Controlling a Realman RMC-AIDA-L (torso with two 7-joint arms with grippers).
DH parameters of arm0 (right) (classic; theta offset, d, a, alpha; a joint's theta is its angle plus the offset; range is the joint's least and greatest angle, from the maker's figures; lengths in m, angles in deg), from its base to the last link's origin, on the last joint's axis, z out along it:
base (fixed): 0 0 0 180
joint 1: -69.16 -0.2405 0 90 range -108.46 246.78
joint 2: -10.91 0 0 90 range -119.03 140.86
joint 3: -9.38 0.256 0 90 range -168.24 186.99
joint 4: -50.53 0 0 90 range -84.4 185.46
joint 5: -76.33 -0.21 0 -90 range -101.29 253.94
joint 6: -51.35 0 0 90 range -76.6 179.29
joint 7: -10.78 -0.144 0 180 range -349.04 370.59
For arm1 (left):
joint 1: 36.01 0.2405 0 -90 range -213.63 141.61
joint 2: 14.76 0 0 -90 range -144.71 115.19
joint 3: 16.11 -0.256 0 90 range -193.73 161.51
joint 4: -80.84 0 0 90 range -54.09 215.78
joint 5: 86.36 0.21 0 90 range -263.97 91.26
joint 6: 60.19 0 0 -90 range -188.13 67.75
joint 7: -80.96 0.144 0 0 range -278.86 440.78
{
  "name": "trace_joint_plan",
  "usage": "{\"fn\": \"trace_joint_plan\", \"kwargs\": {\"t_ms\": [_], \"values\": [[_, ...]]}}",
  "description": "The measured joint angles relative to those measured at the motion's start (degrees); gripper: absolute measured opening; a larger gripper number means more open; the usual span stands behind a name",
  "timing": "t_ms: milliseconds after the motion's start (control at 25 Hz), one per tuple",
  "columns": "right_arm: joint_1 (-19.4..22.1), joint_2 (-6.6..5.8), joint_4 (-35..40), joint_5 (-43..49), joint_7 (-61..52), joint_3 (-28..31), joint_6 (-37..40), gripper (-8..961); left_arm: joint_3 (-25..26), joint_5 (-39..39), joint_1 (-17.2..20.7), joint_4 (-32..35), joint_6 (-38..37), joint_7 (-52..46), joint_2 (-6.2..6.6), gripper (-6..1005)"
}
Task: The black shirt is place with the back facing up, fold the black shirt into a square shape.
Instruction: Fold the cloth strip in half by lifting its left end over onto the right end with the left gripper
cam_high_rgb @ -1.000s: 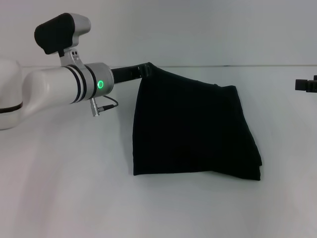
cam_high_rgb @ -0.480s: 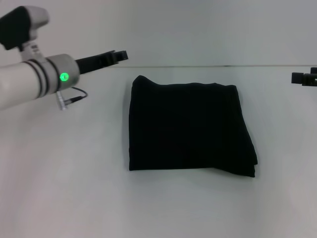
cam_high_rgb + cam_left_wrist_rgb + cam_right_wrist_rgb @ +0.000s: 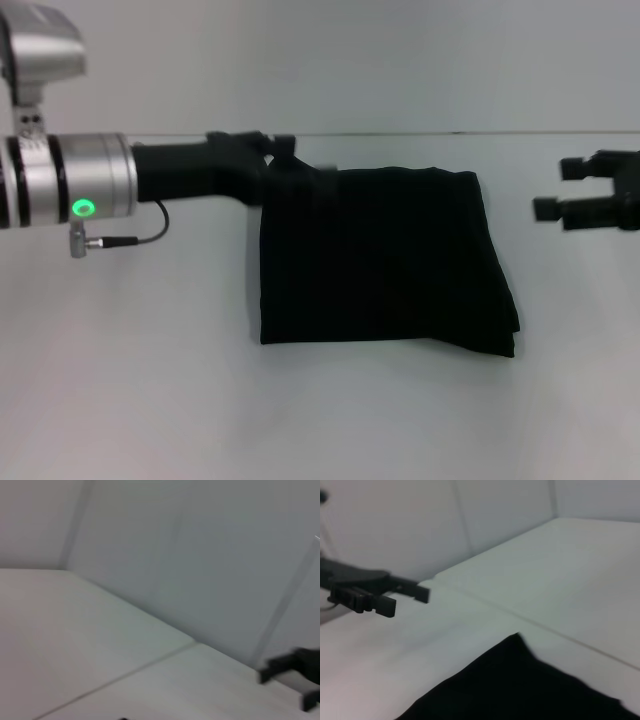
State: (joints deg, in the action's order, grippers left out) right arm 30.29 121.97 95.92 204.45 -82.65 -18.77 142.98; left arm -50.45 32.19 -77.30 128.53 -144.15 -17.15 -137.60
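The black shirt (image 3: 385,265) lies folded into a rough square in the middle of the white table (image 3: 140,380). My left gripper (image 3: 300,165) reaches in from the left and hovers over the shirt's far left corner, hiding it in the head view. The right wrist view shows that left gripper (image 3: 405,600) open, its fingers apart and nothing between them, a short way off the shirt (image 3: 520,690). My right gripper (image 3: 553,188) is open in the air to the right of the shirt, clear of it. It also shows in the left wrist view as the right gripper (image 3: 282,690).
A pale wall (image 3: 400,60) runs behind the table's far edge. Bare white tabletop surrounds the shirt on the left, front and right. A thin cable (image 3: 130,238) hangs under my left wrist.
A second ago my left gripper held the shirt's far left corner lifted. It then let go and drew back left, and is now back over that corner. My right gripper has moved in from the right edge.
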Motion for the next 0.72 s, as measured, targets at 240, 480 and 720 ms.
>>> {"fn": "trace_joint_plan", "kwargs": {"t_ms": [240, 480, 720], "values": [[-0.2, 3.36, 5.0, 2.4, -1.1, -9.3, -3.3, 894, -6.4, 5.3, -1.5, 0.2, 1.4, 6.6, -0.1, 910], [-0.6, 4.6, 6.6, 5.6, -4.0, -12.2, -5.9, 894, -10.1, 8.2, -1.7, 0.5, 3.1, 6.6, -0.56, 950], [-0.7, 4.67, 6.6, 5.7, -4.4, -12.1, -6.0, 894, -11.3, 9.3, -1.7, 0.9, 3.3, 6.2, -0.82, 949]]}}
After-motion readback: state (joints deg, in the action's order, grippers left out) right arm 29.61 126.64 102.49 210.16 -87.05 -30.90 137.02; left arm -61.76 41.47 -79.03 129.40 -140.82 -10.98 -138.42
